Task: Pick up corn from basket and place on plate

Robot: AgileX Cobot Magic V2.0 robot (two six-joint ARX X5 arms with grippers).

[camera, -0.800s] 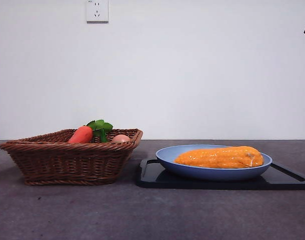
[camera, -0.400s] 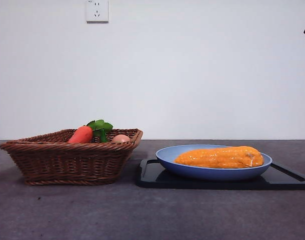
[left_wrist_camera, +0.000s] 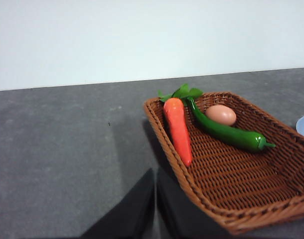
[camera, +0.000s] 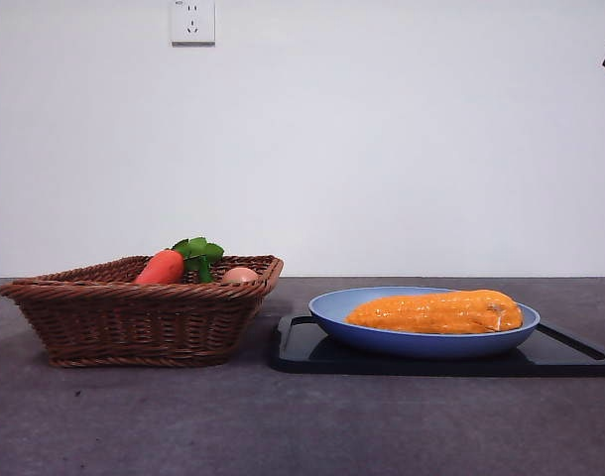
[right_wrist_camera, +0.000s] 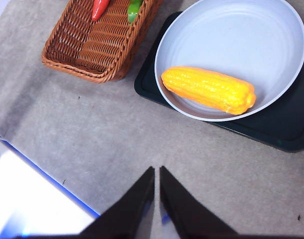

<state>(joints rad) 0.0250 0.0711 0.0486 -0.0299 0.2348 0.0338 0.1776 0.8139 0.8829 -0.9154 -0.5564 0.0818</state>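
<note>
Nothing moved since earlier frame. Corn (camera: 436, 311) lying in plate (camera: 332, 309) on black tray (camera: 302, 349); basket (camera: 134, 319) beside w/ carrot (camera: 162, 267), egg (camera: 239, 275). Left gripper (left_wrist_camera: 155, 199) & right gripper (right_wrist_camera: 156, 191): jaws closed, holding nothing

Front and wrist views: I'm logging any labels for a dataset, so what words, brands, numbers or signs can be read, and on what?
None readable on the corn, plate, basket or black tray.
Wall socket: only slot holes, no legible marking.
</note>
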